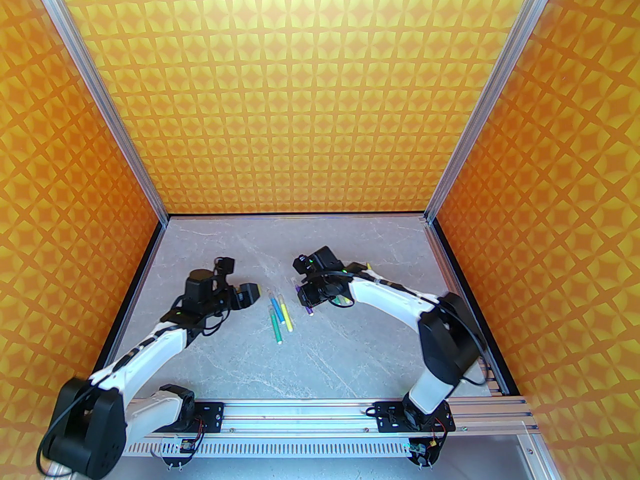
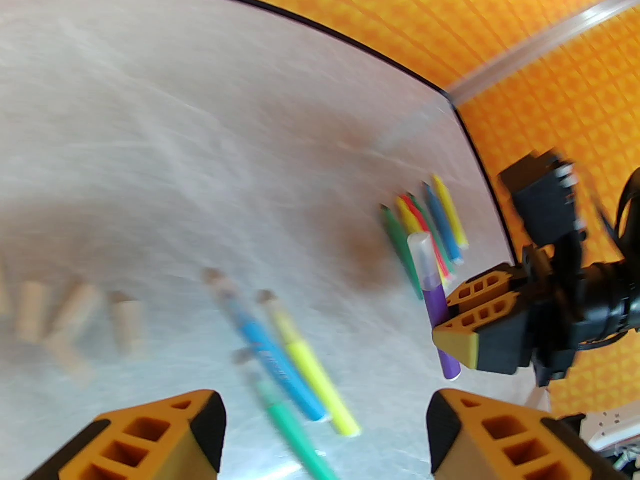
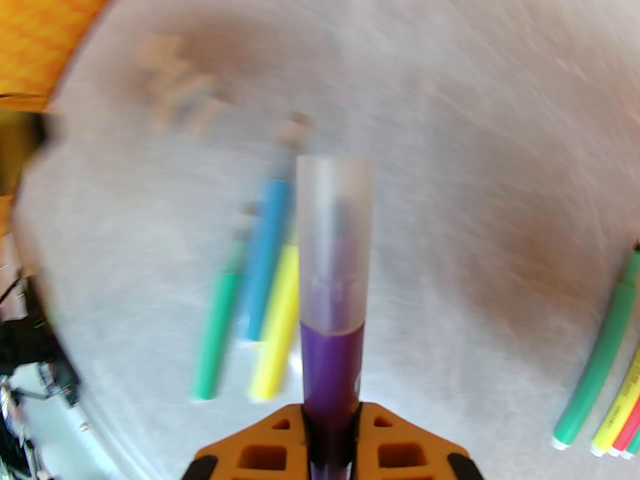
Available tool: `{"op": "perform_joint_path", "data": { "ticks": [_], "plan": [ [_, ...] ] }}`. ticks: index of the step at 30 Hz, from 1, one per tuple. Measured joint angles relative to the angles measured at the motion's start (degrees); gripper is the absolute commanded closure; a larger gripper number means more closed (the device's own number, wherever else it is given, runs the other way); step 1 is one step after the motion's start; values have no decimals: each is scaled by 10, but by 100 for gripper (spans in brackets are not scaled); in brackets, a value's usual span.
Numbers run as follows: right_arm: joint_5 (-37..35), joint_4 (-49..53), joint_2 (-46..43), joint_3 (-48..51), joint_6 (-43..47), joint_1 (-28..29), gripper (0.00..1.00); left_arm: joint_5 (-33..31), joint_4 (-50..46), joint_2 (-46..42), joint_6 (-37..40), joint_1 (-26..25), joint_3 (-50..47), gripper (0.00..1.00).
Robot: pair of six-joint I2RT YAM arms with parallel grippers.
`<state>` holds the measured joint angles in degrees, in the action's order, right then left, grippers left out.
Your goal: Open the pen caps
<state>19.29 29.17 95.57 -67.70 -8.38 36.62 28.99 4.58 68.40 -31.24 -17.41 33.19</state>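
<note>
Grips a purple pen (image 3: 332, 363) by the barrel in the closed right gripper (image 3: 330, 418), translucent cap (image 3: 334, 238) on, pointing away. Holds the left gripper (image 2: 325, 418) parted and empty above the table (image 2: 150, 118). Below, green, blue and yellow pens (image 2: 290, 363) side by side. Leftward, blurred loose caps (image 2: 75, 318). Beside the right arm, another pen cluster (image 2: 430, 233).

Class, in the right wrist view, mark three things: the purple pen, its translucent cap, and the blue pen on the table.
purple pen (image 3: 332, 363): right wrist view, mid barrel.
translucent cap (image 3: 334, 238): right wrist view, middle of its side.
blue pen (image 3: 265, 263): right wrist view, mid barrel.
</note>
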Motion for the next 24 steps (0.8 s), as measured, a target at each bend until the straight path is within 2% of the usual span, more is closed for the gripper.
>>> {"op": "perform_joint_path", "data": {
  "ticks": [6,18,21,24],
  "plan": [
    [67,-43,-19,28,3,0,92,46,92,40,-35,-32,0,32],
    [142,-98,-33,46,-4,1,92,71,160,93,-72,-56,17,35],
    [151,-102,-33,46,-6,3,92,73,170,102,-78,-62,27,38],
    [157,-106,-33,46,-6,9,92,76,180,109,-85,-67,36,45]
  ]
}}
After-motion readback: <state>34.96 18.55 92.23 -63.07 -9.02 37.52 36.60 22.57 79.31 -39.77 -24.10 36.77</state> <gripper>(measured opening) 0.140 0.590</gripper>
